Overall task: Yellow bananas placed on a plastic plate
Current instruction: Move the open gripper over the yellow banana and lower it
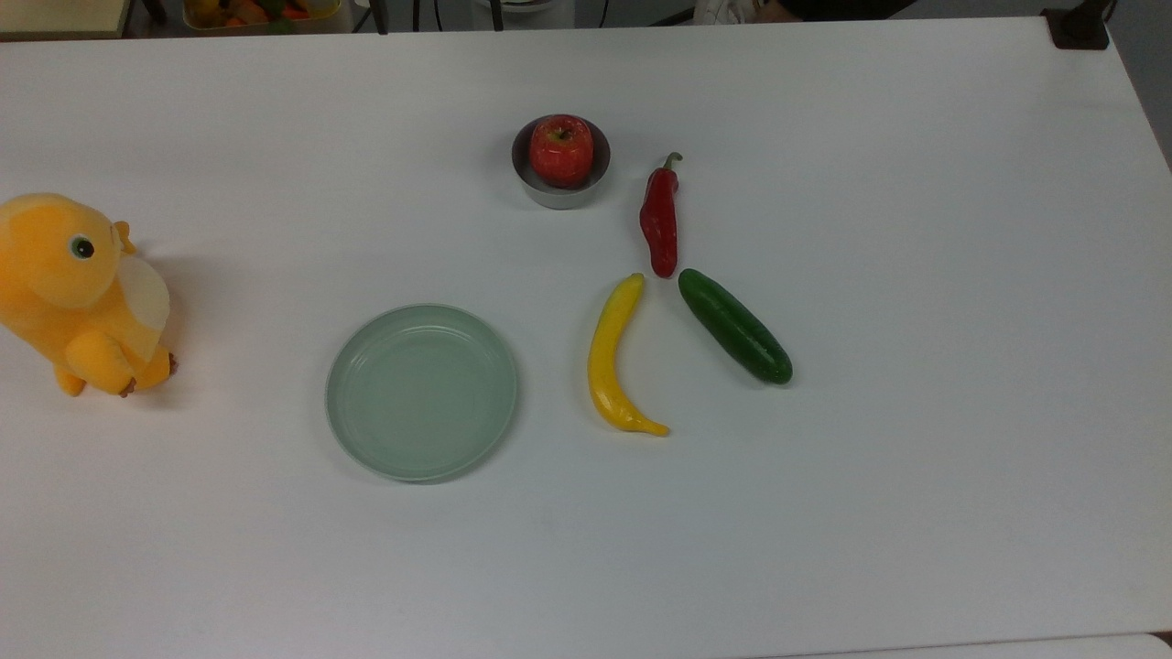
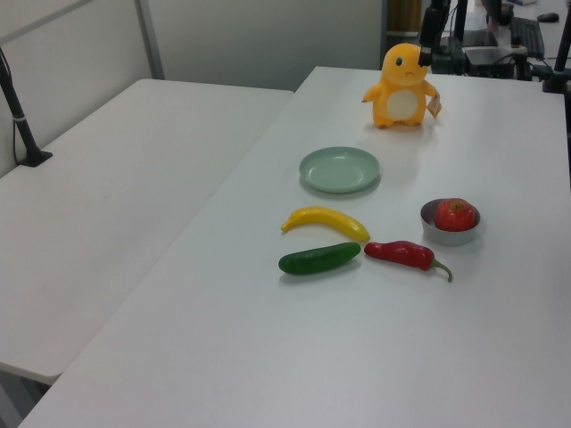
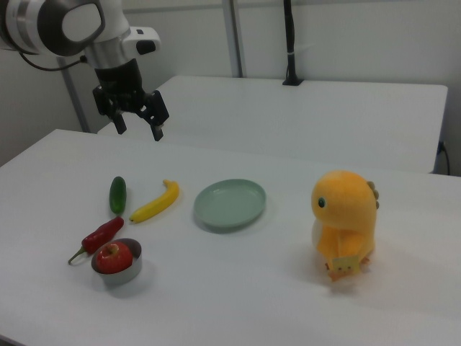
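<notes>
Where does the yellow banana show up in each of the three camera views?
Top view: the yellow banana lies right of centre, between the plastic plate and the cucumber.
Left view: it lies at centre, just beyond the cucumber, nearer than the plate.
Right view: it lies left of centre, left of the plate.
Shared landmark: the plate.

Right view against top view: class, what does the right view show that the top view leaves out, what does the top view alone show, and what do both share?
Right view alone: the robot arm, its tool open above the table, and a second table behind. Top view alone: a crate of colourful items past the far edge. Both: the banana, the plate, cucumber, red pepper, apple in a metal bowl, and plush toy.
</notes>
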